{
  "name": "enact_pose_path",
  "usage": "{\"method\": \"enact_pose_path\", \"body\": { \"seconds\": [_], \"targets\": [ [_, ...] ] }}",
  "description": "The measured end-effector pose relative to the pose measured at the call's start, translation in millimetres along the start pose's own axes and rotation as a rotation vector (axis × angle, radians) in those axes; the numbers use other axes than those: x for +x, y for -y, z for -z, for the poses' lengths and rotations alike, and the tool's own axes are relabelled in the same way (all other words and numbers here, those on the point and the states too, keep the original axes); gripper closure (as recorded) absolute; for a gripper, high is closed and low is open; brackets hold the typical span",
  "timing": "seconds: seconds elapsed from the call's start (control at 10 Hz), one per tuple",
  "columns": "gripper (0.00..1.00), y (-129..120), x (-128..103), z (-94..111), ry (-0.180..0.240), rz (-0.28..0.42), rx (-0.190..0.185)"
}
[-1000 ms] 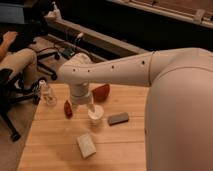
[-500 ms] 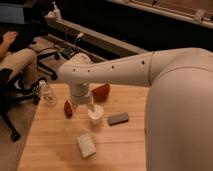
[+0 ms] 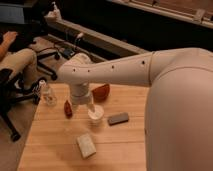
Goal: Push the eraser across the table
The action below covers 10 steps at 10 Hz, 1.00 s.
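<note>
Dark floor and a long pale ledge (image 3: 100, 42) are seen beyond the far edge of the table (image 3: 55, 135), and a seated person (image 3: 15, 60) on an office chair (image 3: 10, 100) is seen at the far left.

The white arm (image 3: 110, 72) is stretched in from the right and bent down over the middle of the table. The gripper (image 3: 90, 107) is held low at its end, just above and to the left of a white cup (image 3: 96, 118). The gripper is partly open, and nothing can be seen held in it.

The eraser (image 3: 118, 118) is laid flat on the planks just to the right of the cup, apart from the gripper and untouched. A pale cream block (image 3: 86, 145) is found nearer, to the left of the cup and well apart from the eraser. A small red-brown object (image 3: 68, 109) is placed to the left of the gripper, and an orange-red object (image 3: 101, 92) is partly hidden behind the arm on the far side. A clear bottle (image 3: 48, 93) is stood near the far left corner.

Compared with half a second ago, no shift is seen: the arm is kept in the same pose, and the eraser, cup and block are left where they were.
</note>
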Motion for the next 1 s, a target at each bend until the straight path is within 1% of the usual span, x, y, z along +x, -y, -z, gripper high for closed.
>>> {"method": "enact_pose_path", "body": {
  "seconds": [0.1, 0.2, 0.3, 0.4, 0.7, 0.8, 0.9, 1.0],
  "targets": [
    [0.35, 9.7, 0.3, 0.3, 0.005, -0.024, 0.01],
    [0.35, 26.5, 1.8, -0.1, 0.01, -0.062, 0.028],
    [0.35, 41.3, 4.6, -0.2, 0.015, -0.099, 0.034],
    [0.35, 50.3, 6.8, -1.1, 0.02, -0.123, 0.034],
    [0.35, 87.2, 20.5, -5.4, 0.024, -0.226, 0.009],
    [0.35, 112.5, 29.0, -8.7, 0.023, -0.296, 0.003],
    [0.35, 116.6, 30.4, -9.2, 0.023, -0.307, 0.002],
    [0.35, 138.2, 35.5, -14.0, 0.022, -0.364, -0.01]
  ]
}}
